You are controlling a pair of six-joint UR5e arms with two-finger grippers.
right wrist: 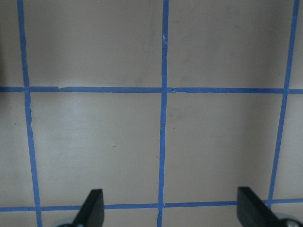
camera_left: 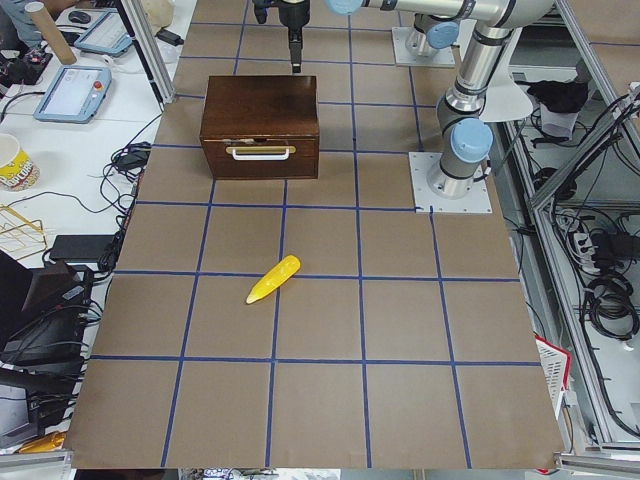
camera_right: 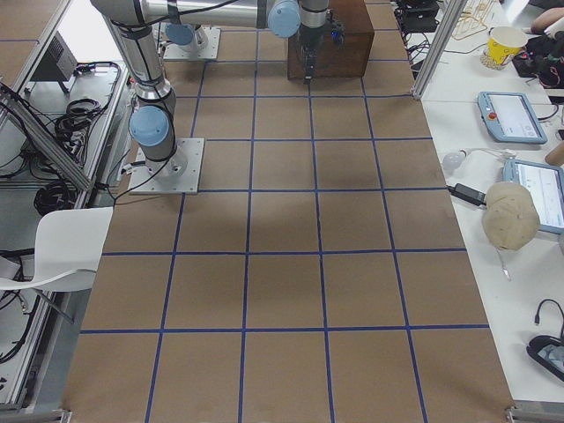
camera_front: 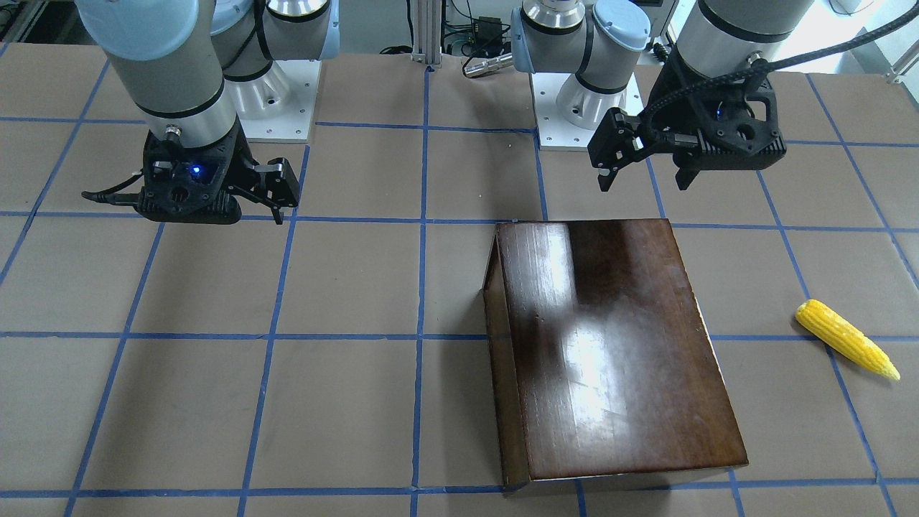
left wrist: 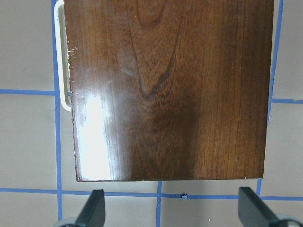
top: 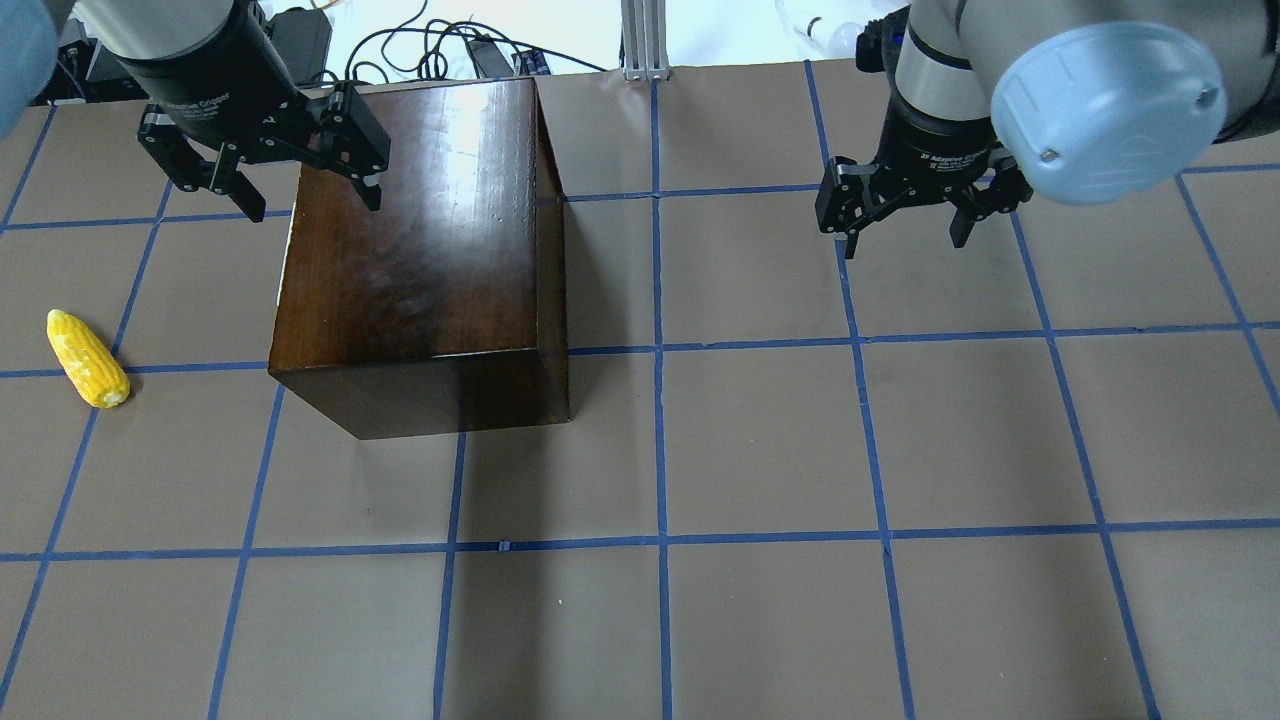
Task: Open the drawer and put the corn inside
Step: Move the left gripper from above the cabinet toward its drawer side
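Note:
The glossy dark-brown box (top: pixel 420 240) stands on the table on my left side. Its drawer (camera_left: pixel 260 160) is shut, and its front panel with a white handle (camera_left: pixel 260 152) faces away from the right arm. The handle also shows in the left wrist view (left wrist: pixel 59 56). The yellow corn (top: pixel 88 357) lies on the table beyond the drawer front, apart from the box. My left gripper (top: pixel 310 205) is open and empty, hovering over the box top's edge nearest the robot. My right gripper (top: pixel 905 240) is open and empty above bare table.
The table is brown with a blue tape grid (top: pixel 655 345). The two arm bases (camera_front: pixel 280 100) stand at the robot's edge. A side bench with tablets (camera_left: pixel 75 90) and a cup (camera_left: pixel 12 160) runs along the far edge.

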